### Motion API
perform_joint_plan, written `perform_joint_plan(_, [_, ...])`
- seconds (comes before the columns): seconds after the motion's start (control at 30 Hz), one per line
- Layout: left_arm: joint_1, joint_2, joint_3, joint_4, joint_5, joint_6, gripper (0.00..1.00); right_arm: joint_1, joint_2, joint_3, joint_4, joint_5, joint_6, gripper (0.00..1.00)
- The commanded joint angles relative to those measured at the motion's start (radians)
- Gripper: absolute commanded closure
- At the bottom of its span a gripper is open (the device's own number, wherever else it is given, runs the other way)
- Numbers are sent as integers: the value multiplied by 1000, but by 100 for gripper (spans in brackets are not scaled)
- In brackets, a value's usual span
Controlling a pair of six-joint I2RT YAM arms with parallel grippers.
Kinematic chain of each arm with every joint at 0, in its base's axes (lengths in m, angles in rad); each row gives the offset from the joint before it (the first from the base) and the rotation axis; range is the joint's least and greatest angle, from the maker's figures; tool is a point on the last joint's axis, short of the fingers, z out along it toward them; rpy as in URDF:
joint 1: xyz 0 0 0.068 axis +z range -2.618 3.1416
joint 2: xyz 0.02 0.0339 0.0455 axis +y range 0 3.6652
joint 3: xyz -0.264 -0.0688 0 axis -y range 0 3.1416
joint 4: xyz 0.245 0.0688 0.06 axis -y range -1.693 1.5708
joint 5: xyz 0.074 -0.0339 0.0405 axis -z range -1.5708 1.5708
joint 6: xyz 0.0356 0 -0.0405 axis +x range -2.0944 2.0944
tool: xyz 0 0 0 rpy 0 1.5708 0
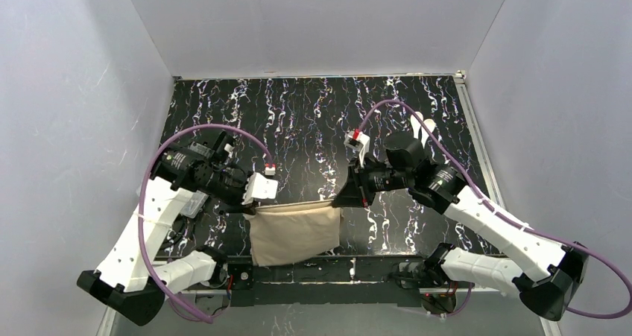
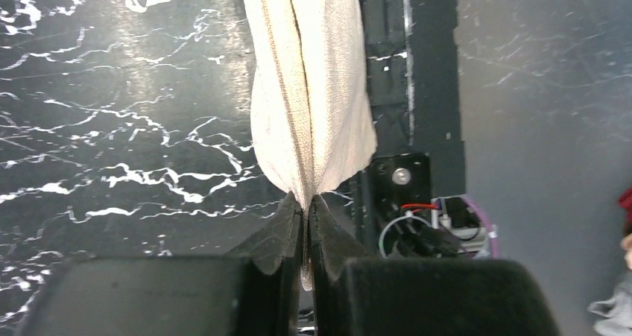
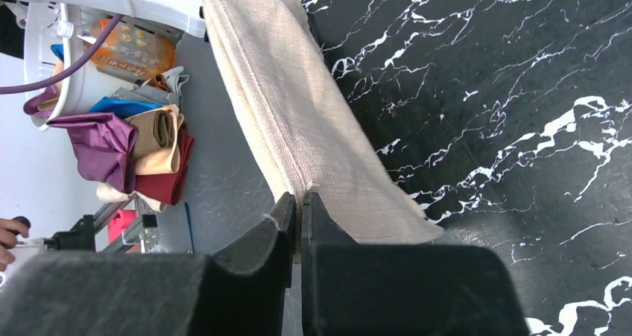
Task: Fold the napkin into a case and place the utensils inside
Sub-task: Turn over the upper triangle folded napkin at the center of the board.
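- Black, white-veined counter (image 1: pixel 313 120) between plain pale walls: the napkin (image 1: pixel 294 234) hangs as a beige sheet over the counter's near edge, strung between the two arms.
- Left arm (image 1: pixel 149 224) pinches the sheet's upper left corner. The left jaws are closed tight on the cloth, and the left wrist view shows two layers meeting at the pinch.
- Right arm (image 1: pixel 492 217) holds the upper right corner the same way, the right jaws clamped on a doubled hem. The top edge runs nearly straight between the two grips, sagging only a little.
- Below that edge the cloth falls loosely in front of the black rail where the arm bases are bolted, and its lower edge looks uneven.
- White utensils lie on the counter at the right, partly behind the right arm. Beyond the counter's edge, the right wrist view catches a white bin (image 3: pixel 45 68) of folded coloured cloths.
- Judged from this, the work is in the folding step, with the napkin apparently doubled once and not yet a narrow case, so the task looks less than half done.
- Next move likely calls for both arms to travel together, keeping the top edge taut, and lay the cloth flat on the counter with its edges square. If one side lags, the layers could skew.
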Motion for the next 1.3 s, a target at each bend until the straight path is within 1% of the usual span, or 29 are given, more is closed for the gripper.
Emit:
perform_joint_plan(0.0, [-1,38,13,-86,47,-98,100,-1,15,4,-34,6,35,99])
perform_joint_plan(0.07, [-2,86,4,-29,33,-109,100,-11,54,0,6,27,17,99])
perform_joint_plan(0.13, [0,156,-4,40,-2,-110,100,-53,107,-3,68,36,4,99])
perform_joint_plan(0.27, [12,359,10,173,-73,-115,100,-148,239,-36,220,39,-15,99])
perform_joint_plan(0.37, [34,544,62,253,-121,-128,100,-196,397,-26,271,43,-64,99])
perform_joint_plan(0.43, [47,654,120,297,-158,-147,100,-220,488,7,284,56,-124,99])
perform_joint_plan(0.5, [61,764,211,321,-194,-160,100,-257,578,53,303,61,-158,99])
perform_joint_plan(0.63, [104,969,413,328,-236,-201,100,-315,736,141,345,39,-191,99])
perform_joint_plan(0.7, [119,1051,499,323,-260,-213,100,-333,804,199,335,38,-224,99])
perform_joint_plan(0.8, [132,1145,590,335,-295,-228,100,-343,891,281,307,50,-267,94])
perform_joint_plan(0.87, [139,1193,635,360,-303,-257,96,-344,945,334,296,65,-280,87])
perform_joint_plan(0.9, [141,1212,658,372,-306,-278,92,-344,968,359,289,76,-286,82])
perform_joint_plan(0.93, [143,1228,679,383,-308,-299,87,-345,989,383,280,89,-290,75])
perform_joint_plan(0.97, [143,1239,694,400,-317,-317,82,-344,1004,402,270,109,-296,61])
perform_joint_plan(1.0, [144,1251,705,411,-327,-334,76,-345,1015,421,263,128,-301,39])
perform_joint_plan(1.03, [145,1254,713,425,-342,-347,67,-347,1024,440,251,146,-306,8])
perform_joint_plan(1.07, [145,1255,721,433,-355,-359,64,-350,1023,458,239,169,-308,2])
perform_joint_plan(1.2, [176,1232,753,429,-333,-403,57,-364,942,459,259,264,-286,1])
perform_joint_plan(1.27, [192,1206,758,415,-318,-407,51,-365,891,445,254,302,-279,1])
